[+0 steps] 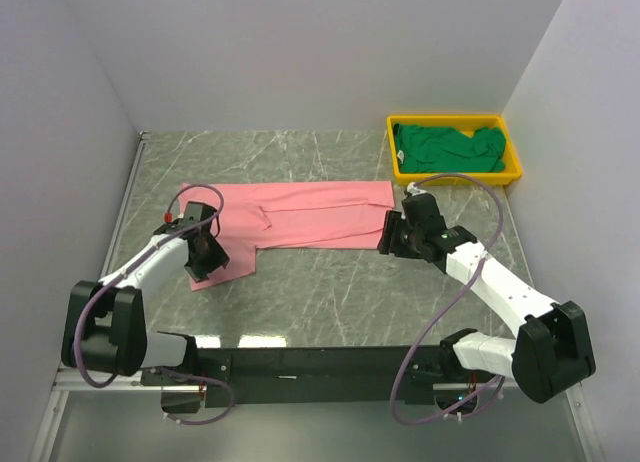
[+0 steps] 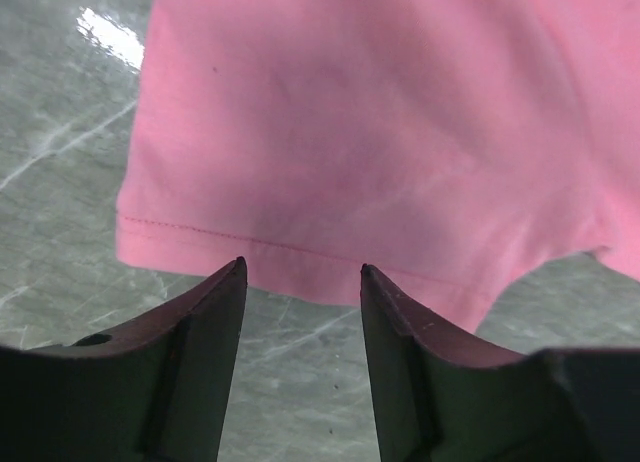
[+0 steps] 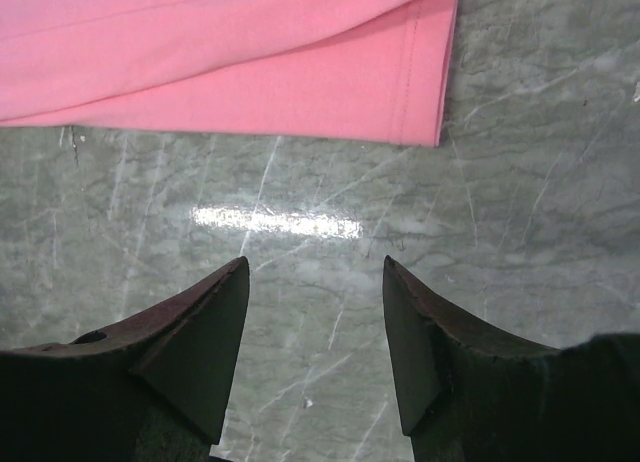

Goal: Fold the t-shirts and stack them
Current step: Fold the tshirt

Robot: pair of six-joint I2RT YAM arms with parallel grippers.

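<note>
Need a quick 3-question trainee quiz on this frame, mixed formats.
1. True or false: the green shirt lies in the yellow tray.
2. What part of the pink shirt is at the tips of the left fingers? A a stitched hem, B the collar, C a pocket.
3. Fill in: the right fingers are ____, with nothing between them.
Key: 1 true; 2 A; 3 open.

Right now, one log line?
pink shirt on table | green shirt in yellow tray | left gripper open at pink shirt | right gripper open
</note>
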